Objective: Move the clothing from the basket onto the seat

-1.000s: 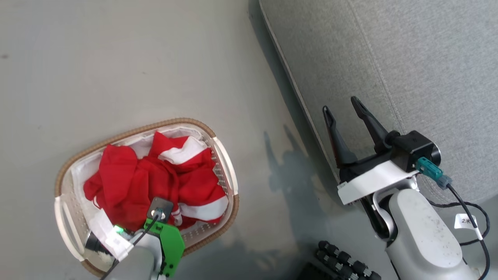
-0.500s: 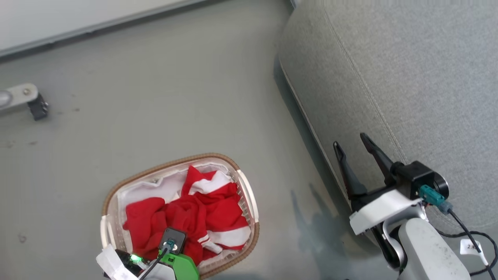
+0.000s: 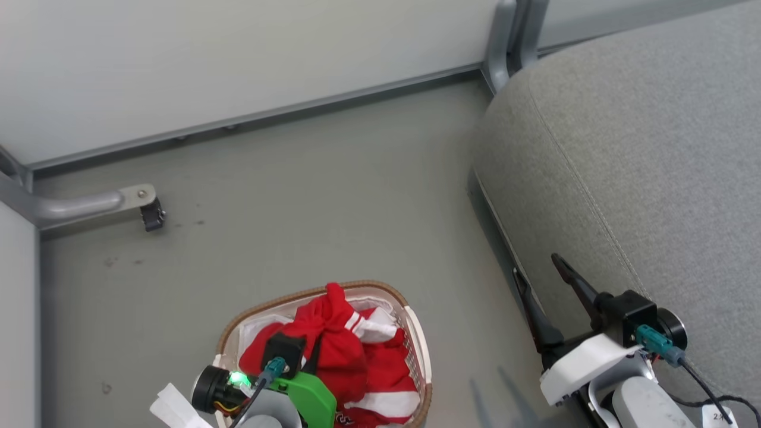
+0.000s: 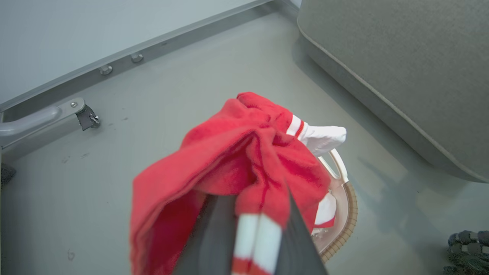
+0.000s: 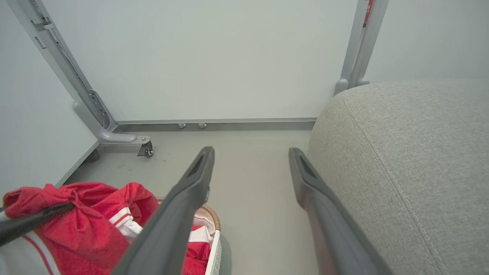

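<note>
**Left gripper holds red clothing over the basket; right gripper is open beside the seat**

Closest to me, my left gripper (image 4: 255,206) is clamped on a bunch of red clothing (image 4: 229,152). A white cuff with red stripe trim sticks out of the bunch at its far side. The bunch hangs just above the basket (image 3: 285,295), and more red and white fabric lies inside on the white liner. I can make out a scrap of white lettering at the bottom edge of the head view.

The basket stands on a smooth grey floor (image 3: 327,208) with a few small dark marks. It is to the left of the seat (image 3: 642,178), with a strip of floor between them.

My right gripper (image 5: 251,151) is empty, its fingers spread wide. It hovers over the seat's near edge, where the stitched seam runs. The seat has nothing on it.

Farther off, a grey metal foot (image 3: 89,205) with a small black caster (image 3: 153,217) reaches in from the left. At the back, a pale wall panel (image 3: 238,59) meets the floor along a grey rail. A grey upright post (image 3: 505,41) stands behind the seat's far corner.
</note>
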Controlling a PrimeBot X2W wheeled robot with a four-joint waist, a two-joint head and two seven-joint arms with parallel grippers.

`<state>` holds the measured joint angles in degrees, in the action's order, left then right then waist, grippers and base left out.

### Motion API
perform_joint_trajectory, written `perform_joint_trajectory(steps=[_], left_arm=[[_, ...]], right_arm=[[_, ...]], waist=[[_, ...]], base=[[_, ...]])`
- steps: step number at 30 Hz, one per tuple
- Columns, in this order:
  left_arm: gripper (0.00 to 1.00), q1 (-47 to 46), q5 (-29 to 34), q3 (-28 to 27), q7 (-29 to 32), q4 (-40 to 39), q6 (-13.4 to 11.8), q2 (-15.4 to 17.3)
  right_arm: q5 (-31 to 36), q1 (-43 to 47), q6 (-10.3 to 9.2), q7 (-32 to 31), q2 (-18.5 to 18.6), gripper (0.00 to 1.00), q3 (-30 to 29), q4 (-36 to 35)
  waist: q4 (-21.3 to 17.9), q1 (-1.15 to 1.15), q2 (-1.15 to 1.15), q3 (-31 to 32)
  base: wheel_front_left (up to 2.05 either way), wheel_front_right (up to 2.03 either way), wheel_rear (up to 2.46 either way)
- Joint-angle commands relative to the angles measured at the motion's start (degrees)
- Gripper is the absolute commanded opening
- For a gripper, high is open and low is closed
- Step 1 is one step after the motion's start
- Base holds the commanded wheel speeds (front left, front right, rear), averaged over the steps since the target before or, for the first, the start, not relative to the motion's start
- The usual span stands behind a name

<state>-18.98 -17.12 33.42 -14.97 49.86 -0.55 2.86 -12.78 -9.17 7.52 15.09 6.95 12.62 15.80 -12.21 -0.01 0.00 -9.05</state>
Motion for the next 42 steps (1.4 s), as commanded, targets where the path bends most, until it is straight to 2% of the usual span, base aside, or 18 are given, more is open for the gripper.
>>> perform_joint_trajectory(steps=[1,7,22,30,37,42], left_arm=[[0.00,1.3,-0.1,-1.0,-0.3,-1.9,-0.4,0.1],[0.00,3.1,-0.1,-4.6,-0.3,-12.3,-0.7,0.1],[0.00,0.4,-0.4,-7.5,-0.3,-33.4,-0.6,0.1],[0.00,0.8,-0.5,-5.8,-0.3,-37.0,-1.0,0.1],[0.00,1.9,-1.2,-3.8,-0.3,-37.5,-1.2,0.1],[0.00,2.3,-2.2,-2.0,-0.3,-37.2,-1.6,0.1]], right_arm=[[0.2,1.4,-0.06,0.1,0.1,1.00,-0.1,0.3],[0.3,4.0,-0.06,0.1,0.1,1.00,0.1,0.6],[-0.2,6.9,-0.06,0.1,0.0,1.00,2.2,1.0],[-1.1,4.8,-0.06,0.1,0.5,1.00,5.3,-0.8],[-0.6,-3.1,-0.07,0.1,2.7,1.00,14.5,-4.3],[0.5,-10.3,-0.07,0.1,3.0,1.00,19.2,-2.9]], waist=[[2.6,0.01,0.00,3.5],[3.6,0.01,0.00,6.9],[4.1,0.01,0.00,9.8],[4.9,0.01,0.00,10.6],[5.8,0.01,0.00,10.7],[6.7,0.01,0.00,10.9]], base=[[0.00,0.00,0.00],[0.00,0.00,0.00],[0.00,0.00,0.00],[0.00,0.00,0.00],[0.00,0.00,0.00],[0.00,0.00,0.00]])
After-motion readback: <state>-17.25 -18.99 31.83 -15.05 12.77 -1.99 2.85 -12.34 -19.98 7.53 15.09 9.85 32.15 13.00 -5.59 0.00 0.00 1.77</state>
